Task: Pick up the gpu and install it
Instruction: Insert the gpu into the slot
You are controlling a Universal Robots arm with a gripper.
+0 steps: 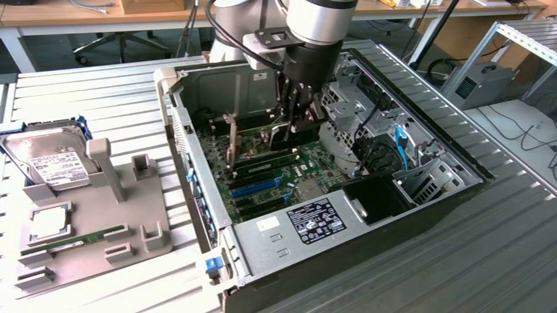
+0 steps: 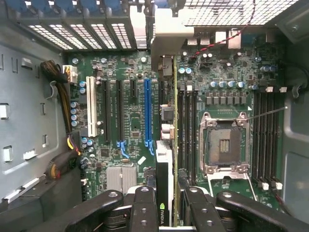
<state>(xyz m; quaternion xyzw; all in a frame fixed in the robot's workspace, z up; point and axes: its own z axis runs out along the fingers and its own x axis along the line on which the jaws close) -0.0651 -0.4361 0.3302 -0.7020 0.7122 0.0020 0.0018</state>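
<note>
The black gripper (image 2: pixel 166 205), its jaws clamped on the thin green-and-black gpu card (image 2: pixel 164 166), holds it on edge over the middle of the green motherboard (image 2: pixel 130 96) in the open grey computer case (image 1: pixel 252 241), just beside the blue slot (image 2: pixel 147 111), seemingly so its connector meets a slot squarely.

Bright, even light with soft, faint shadows.

The tabletop (image 1: pixel 487 261) was a ribbed, silver-grey metal surface. An open computer case (image 1: pixel 278 251) lay on its side on it, its interior facing up. Just beside the case, to the exterior view's left, a grey moulded holder (image 1: pixel 130 195) lay flat on the same tabletop, with parts seated in its slots.
</note>
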